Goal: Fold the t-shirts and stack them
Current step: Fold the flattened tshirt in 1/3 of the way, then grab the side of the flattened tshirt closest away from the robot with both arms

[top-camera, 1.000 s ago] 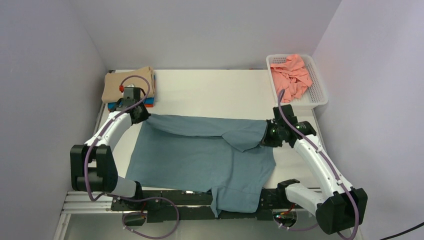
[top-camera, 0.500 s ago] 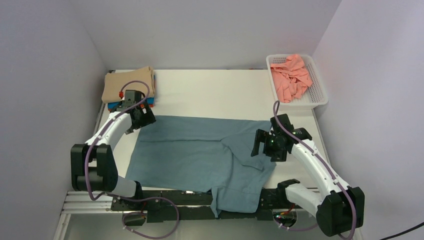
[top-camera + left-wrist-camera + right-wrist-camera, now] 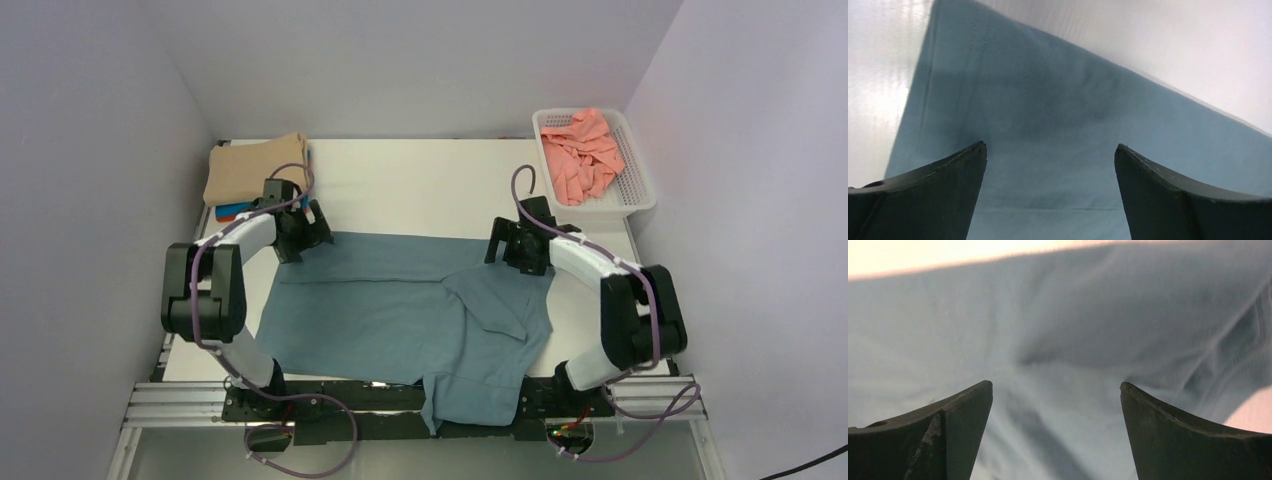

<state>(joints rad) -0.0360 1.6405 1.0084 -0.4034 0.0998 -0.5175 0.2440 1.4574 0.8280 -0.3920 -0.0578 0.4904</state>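
A teal-grey t-shirt (image 3: 380, 310) lies spread on the white table, its top part folded down and a flap hanging over the near edge. My left gripper (image 3: 305, 232) hovers open over the shirt's far left corner. In the left wrist view the cloth (image 3: 1058, 130) fills the space below the spread fingers (image 3: 948, 190). My right gripper (image 3: 512, 245) stands open above the far right corner, with wrinkled cloth (image 3: 1058, 350) under it. Neither holds anything. A folded stack (image 3: 258, 172) with a tan shirt on top sits at the far left. Salmon pink t-shirts (image 3: 582, 155) fill the basket.
The white perforated basket (image 3: 632, 190) stands at the far right corner. Blue and orange edges (image 3: 235, 212) show beneath the tan shirt in the stack. Bare white table (image 3: 420, 185) stretches between the stack and the basket. Walls close in on both sides.
Both grippers let go of the teal-grey shirt's top edge and opened wide. The fold dropped flat. Both arms then drew back toward the far corners of the shirt.
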